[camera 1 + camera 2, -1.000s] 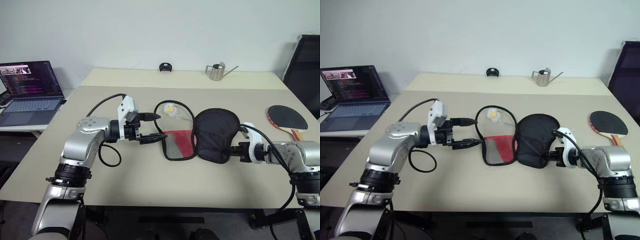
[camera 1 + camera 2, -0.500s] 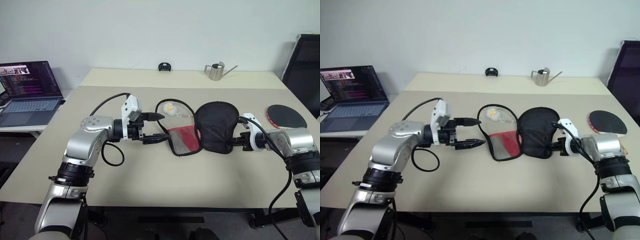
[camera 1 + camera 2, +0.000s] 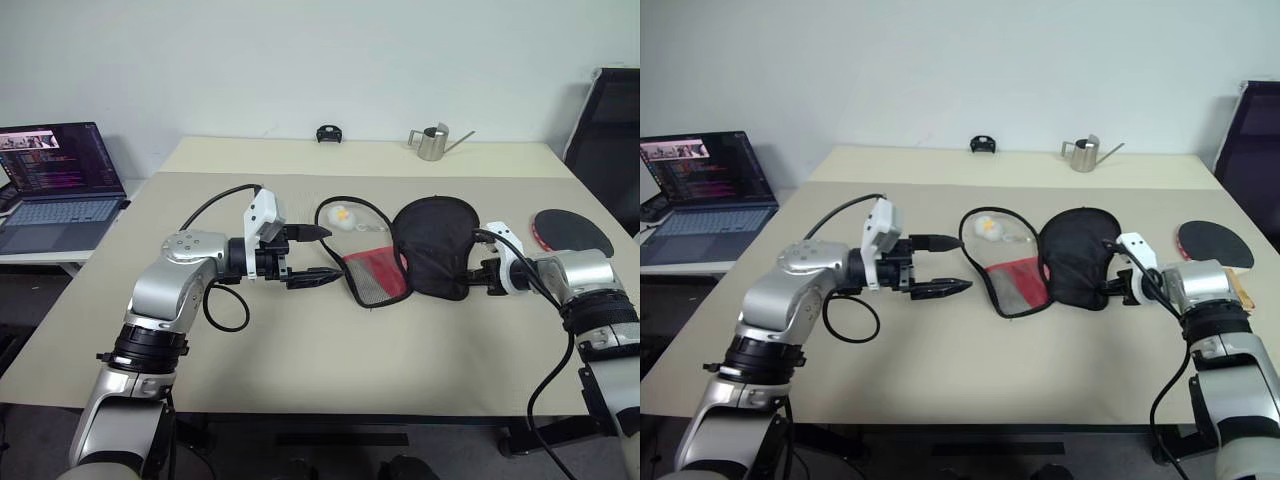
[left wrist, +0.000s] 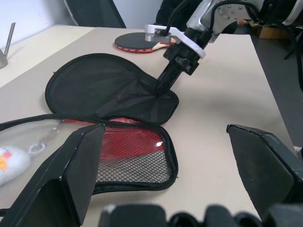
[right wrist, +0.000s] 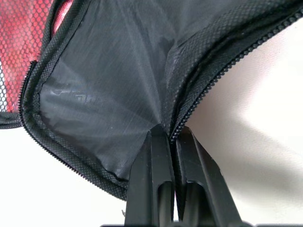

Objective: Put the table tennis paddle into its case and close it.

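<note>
Claw on your right (image 5: 170, 142) stays pinched on the handle end of the case's black flap (image 3: 433, 245) and has only slightly shifted the open case (image 3: 376, 277), well clear of the table tennis paddle (image 3: 572, 232), which lies untouched at the far right edge. Your left claw (image 3: 325, 256) waits wide open beside the mesh half, so loading hasn't begun.

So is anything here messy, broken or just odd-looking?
Nothing broken or spilled. The case lies unzipped and splayed open, its black flap pinched by the right gripper, while the table tennis paddle sits outside it near the table's right edge.
</note>
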{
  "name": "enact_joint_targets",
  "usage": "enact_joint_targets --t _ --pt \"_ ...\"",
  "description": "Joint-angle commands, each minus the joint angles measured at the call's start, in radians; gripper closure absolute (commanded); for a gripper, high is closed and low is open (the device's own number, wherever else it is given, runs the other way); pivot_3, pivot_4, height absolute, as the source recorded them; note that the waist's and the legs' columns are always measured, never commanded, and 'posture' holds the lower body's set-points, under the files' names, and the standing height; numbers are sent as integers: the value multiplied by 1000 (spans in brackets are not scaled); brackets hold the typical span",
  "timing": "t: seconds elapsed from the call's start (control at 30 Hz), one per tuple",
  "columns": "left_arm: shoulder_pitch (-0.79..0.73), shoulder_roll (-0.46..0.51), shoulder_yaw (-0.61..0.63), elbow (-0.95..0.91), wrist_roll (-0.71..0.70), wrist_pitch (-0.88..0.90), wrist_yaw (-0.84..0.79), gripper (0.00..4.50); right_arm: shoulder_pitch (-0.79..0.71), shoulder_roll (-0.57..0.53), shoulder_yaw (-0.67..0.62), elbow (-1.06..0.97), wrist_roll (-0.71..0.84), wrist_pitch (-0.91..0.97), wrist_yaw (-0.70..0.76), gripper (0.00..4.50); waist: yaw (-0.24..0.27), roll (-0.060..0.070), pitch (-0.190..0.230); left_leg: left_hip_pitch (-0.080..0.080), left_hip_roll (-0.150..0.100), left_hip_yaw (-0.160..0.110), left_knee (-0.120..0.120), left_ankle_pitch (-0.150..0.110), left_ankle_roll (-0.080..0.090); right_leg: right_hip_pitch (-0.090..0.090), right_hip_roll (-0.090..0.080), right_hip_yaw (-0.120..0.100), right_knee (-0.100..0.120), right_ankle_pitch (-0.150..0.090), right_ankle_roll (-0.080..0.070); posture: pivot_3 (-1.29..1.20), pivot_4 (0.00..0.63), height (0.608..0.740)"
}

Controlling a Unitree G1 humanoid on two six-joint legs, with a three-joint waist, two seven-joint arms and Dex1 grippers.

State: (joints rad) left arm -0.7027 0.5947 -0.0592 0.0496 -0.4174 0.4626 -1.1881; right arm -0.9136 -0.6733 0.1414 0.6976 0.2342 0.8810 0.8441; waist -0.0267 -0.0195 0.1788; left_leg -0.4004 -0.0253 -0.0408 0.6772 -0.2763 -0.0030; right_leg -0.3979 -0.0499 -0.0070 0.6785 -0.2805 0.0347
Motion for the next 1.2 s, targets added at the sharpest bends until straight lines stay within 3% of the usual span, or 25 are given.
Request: enact_joint_targets --t 0.03,0.2,0.43,0.63,0.73,0.9,1.07,1.2 --pt "-12 8 15 -36 -16 2 4 0 -44 -1 -33 24 -26 -36 -16 3880 0 0 0 0 0 0 0 0 0 0 0 0 0 0 0 0 150 740" --pt "-12 6 15 -35 -16 4 4 0 -70 0 -51 74 -51 -79 -46 2199 -1 0 0 0 0 0 0 0 0 0 0 0 0 0 0 0 150 740" --pt "-7 -2 11 -37 -19 5 5 0 -145 -52 -125 129 -62 -136 -81 2199 -1 2 2 -1 0 1 0 0 0 -2 0 1 0 0 0 0 150 740" --pt "-3 -18 9 -64 -32 17 16 0 -62 -94 -209 -30 -7 -78 -68 2199 0 2 2 -1 0 2 0 0 0 -2 0 1 0 0 0 0 150 740" --pt "-5 -29 12 -99 -52 46 32 0 58 -106 -287 -195 11 -82 -118 1634 0 2 2 -2 0 1 0 0 0 -2 0 1 -1 0 0 0 150 740" --pt "-19 -55 -2 -128 -44 80 94 0 224 -101 -412 -390 28 -83 -230 37 3 2 2 -2 0 2 0 0 0 -2 -1 6 1 0 0 0 150 740" --pt "-63 -134 -61 -112 -11 80 161 0 368 -95 -552 -478 38 -91 -342 37 4 2 2 -1 0 3 1 0 0 -2 -1 7 1 0 0 0 150 740" --pt "-106 -187 -98 -72 11 54 165 0 426 -110 -588 -472 15 -135 -393 37 5 2 2 -1 0 4 1 0 0 -2 0 8 1 0 0 0 150 740"
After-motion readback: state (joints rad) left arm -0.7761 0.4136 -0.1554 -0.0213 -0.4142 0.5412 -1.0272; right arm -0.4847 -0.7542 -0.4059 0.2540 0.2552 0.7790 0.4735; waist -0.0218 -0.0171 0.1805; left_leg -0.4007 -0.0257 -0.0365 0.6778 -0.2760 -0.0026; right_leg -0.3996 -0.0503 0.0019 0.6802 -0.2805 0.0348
